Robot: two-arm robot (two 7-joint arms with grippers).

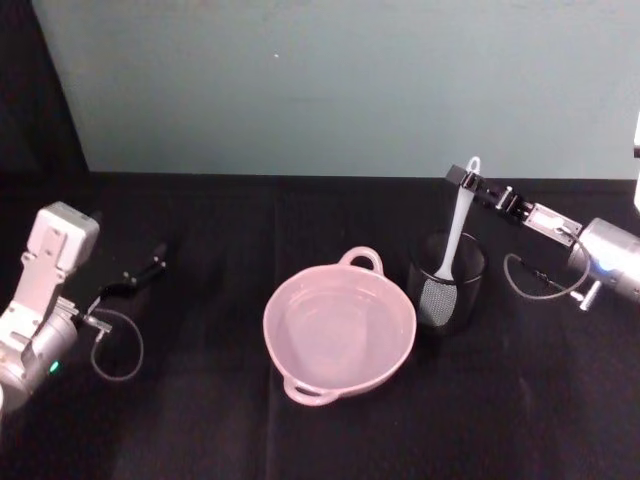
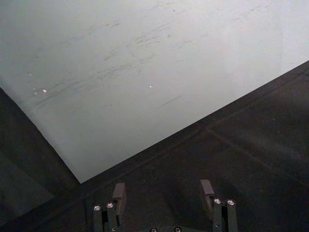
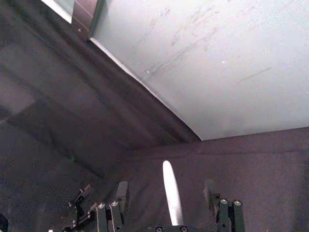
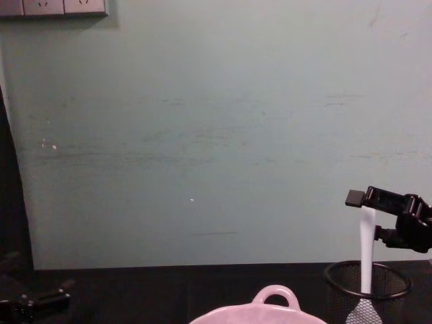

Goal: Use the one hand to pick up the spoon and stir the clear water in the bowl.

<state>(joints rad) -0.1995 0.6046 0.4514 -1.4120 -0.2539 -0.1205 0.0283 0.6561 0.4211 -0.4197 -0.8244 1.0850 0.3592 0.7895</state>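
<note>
The white spoon (image 1: 458,235) stands upright in a black mesh cup (image 1: 450,295), bowl end down and handle tip up. My right gripper (image 1: 468,182) is open around the upper handle, and in the right wrist view the spoon (image 3: 171,195) rises between the spread fingers with a gap on each side. The chest view shows the same gripper (image 4: 361,199) level with the spoon's (image 4: 366,250) top. Left of the cup sits the pale pink bowl (image 1: 275,305) holding clear water, its loop handle (image 4: 273,297) toward the wall. My left gripper (image 1: 150,265) rests open at the far left, nothing between its fingers (image 2: 119,192).
Everything sits on a black cloth (image 1: 200,420) running back to a pale green wall (image 1: 340,80). The mesh cup (image 4: 368,283) stands almost against the bowl's right side. A loose cable (image 1: 530,280) hangs under the right wrist.
</note>
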